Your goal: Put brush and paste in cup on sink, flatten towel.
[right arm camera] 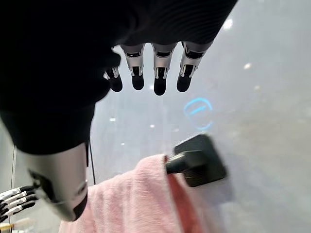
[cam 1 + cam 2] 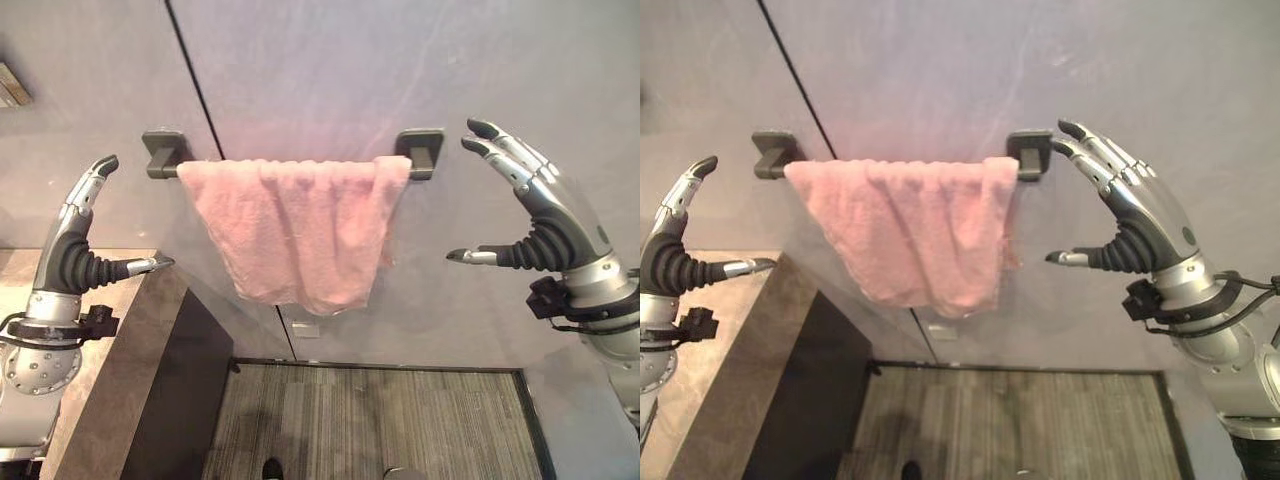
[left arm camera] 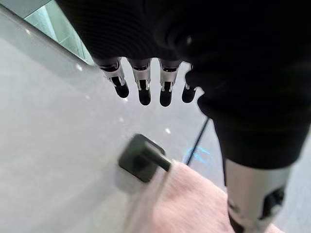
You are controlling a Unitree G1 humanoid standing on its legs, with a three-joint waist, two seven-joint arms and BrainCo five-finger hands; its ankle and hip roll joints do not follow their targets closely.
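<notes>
**Both hands raised beside the hanging towel**

We see the pink towel [image 2: 295,225] in the middle of the frame. It hangs bunched and wrinkled over a dark wall rail [image 2: 420,150]. Our left hand [image 2: 75,250] is at the left edge and our right hand [image 2: 540,215] at the right edge. Both have straight, spread fingers, hold nothing, and stay apart from the towel. A brown counter [image 2: 110,380] is at lower left.
</notes>
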